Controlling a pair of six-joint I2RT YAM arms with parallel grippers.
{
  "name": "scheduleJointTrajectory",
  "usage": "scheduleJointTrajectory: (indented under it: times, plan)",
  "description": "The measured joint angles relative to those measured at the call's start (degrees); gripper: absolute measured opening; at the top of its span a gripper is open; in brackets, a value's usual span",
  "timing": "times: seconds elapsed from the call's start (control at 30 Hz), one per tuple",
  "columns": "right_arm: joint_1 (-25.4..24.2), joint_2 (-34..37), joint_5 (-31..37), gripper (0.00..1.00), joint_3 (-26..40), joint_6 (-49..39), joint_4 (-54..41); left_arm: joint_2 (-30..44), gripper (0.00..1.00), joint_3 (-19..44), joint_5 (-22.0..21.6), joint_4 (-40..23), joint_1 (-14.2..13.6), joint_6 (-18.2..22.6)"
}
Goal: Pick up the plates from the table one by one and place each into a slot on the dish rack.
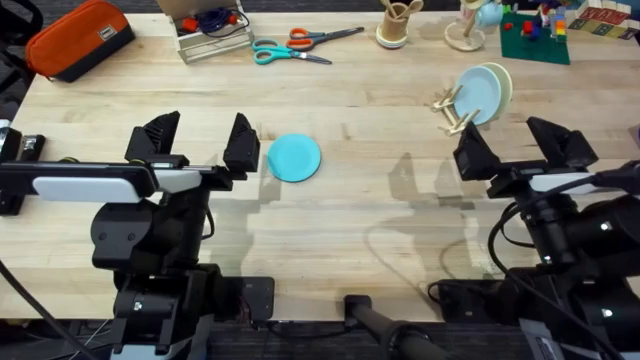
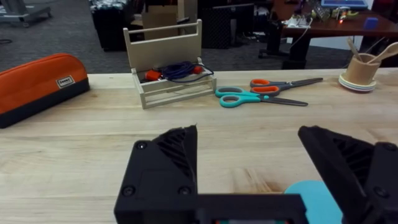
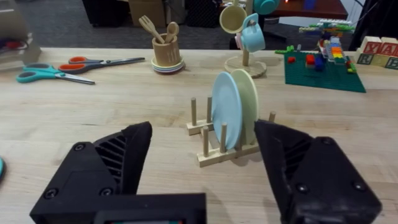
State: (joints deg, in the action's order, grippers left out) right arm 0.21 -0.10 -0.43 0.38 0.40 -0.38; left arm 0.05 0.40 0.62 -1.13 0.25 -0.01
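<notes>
A bright turquoise plate (image 1: 295, 157) lies flat on the wooden table (image 1: 350, 220), left of the middle. My left gripper (image 1: 200, 138) is open just to its left; in the left wrist view the plate (image 2: 305, 200) peeks out between the black fingers. At the right, the small wooden dish rack (image 1: 455, 105) holds a pale blue plate (image 1: 478, 94) and a cream plate (image 1: 499, 82) upright in its slots. My right gripper (image 1: 520, 145) is open just in front of the rack. The right wrist view shows the rack (image 3: 214, 144) with the blue plate (image 3: 225, 111) and cream plate (image 3: 249, 106) standing side by side.
Along the far edge sit an orange pouch (image 1: 78, 38), a wooden box of cables (image 1: 210, 28), scissors (image 1: 295, 46), a utensil cup (image 1: 396, 22), a mug tree (image 1: 470, 22) and a green brick plate (image 1: 535, 32).
</notes>
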Motion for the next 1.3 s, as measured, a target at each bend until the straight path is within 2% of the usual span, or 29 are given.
scheduleJointTrajectory:
  times: [0.73,1.03,1.17,1.3]
  plan:
    - [0.00,0.00,-0.02,0.993,0.04,0.02,-0.44,0.00,0.994,0.00,0.19,-0.42,-0.01,0.02]
    - [0.00,0.00,0.00,0.994,0.07,0.01,-0.48,0.00,0.994,0.02,0.94,1.73,-0.01,0.02]
    - [0.00,0.00,0.00,0.992,0.17,-0.95,-0.76,0.00,0.993,1.16,1.11,-2.83,0.00,0.02]
    - [0.00,0.05,-0.22,0.992,2.49,-1.72,-5.75,0.00,0.993,6.88,1.27,-10.62,0.00,-0.02]
